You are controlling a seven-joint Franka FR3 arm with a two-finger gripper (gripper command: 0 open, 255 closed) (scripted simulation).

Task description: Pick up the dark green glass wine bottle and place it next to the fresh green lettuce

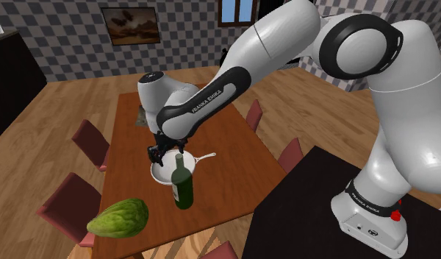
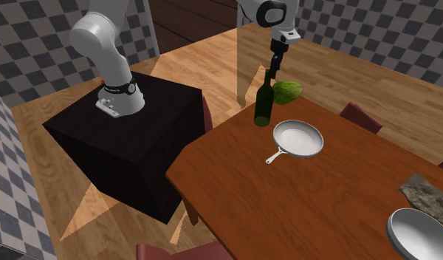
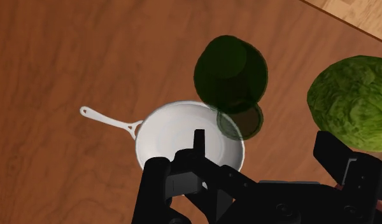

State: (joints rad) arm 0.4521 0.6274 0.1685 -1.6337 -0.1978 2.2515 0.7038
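Lettuce (image 1: pixel 120 218) at the tabletop (image 1: pixel 230 158) near corner edge, dark green bottle (image 1: pixel 182 187) upright at its 2 o'clock in the shoulder view, apart, white pan (image 1: pixel 162 174) just behind, tool (image 1: pixel 159 157) spread at the bottle neck's 9 o'clock, gripping nothing, open wood toward 12 o'clock.

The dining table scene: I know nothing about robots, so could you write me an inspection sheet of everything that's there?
Surface: brown wooden table.
Job's things: dark green wine bottle upright near the table's corner; green lettuce at the table's edge, close to the bottle but apart from it.
Clutter: white frying pan beside the bottle; grey dish and a grey mottled item, perhaps a cloth, at the other end.
Grippers: black gripper open, just above the bottle's neck, not clasping it.
Cables: nothing seen.
Surroundings: black stand, dark red chairs, wood floor, chequered walls, framed picture.
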